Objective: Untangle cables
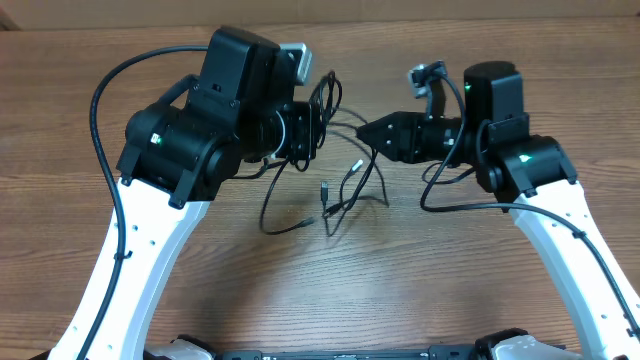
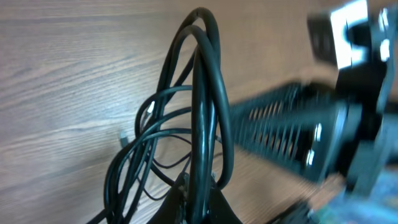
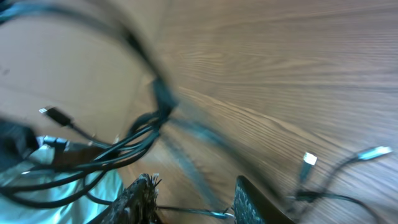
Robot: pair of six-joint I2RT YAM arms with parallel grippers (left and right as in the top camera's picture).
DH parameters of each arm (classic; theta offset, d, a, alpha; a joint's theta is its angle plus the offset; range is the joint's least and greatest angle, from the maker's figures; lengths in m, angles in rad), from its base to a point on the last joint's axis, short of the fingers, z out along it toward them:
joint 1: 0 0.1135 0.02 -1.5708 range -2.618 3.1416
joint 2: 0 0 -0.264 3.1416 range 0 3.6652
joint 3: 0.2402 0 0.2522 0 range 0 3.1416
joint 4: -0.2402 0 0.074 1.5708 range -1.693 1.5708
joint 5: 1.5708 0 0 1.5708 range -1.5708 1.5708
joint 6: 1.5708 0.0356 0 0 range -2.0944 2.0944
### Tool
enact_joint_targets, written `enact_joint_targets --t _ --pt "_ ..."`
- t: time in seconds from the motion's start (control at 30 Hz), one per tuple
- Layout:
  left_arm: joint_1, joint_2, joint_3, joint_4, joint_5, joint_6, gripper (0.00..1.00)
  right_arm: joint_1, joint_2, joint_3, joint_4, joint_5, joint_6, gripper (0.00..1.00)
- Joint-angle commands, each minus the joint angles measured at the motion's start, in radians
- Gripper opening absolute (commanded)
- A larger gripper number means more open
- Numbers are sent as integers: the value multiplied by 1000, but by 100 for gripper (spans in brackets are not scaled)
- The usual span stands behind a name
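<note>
**CABLE BUNDLE: GRIP STATUS, BOTH ARMS**

The left gripper [image 2: 194,205] is clenched on the cables [image 2: 202,93]; a bundled loop rises straight out from between its fingers; looser strands hang off to one side above the table [image 2: 74,74]. The right gripper [image 3: 191,202] faces the left one, tip near tip; its fingers [image 3: 140,199] stand apart, released; one thin strand crosses the gap between them. More strands hang ahead of it, blurred; two plug tips [image 3: 309,159] lie ahead on its other side; slack cord hangs in the air between both grippers.
</note>
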Motion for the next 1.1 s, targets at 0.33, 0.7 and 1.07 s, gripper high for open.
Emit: enact_joint_targets --t 0.33,0.7,1.07 --pt "4 -12 -3 163 101 -219 4 67 -21 16 116 56 116 39" --pt "4 -12 -3 206 258 118 4 37 -21 16 124 170 375 45" --pt "52 -29 -3 246 307 83 4 39 -22 16 228 226 526 45"
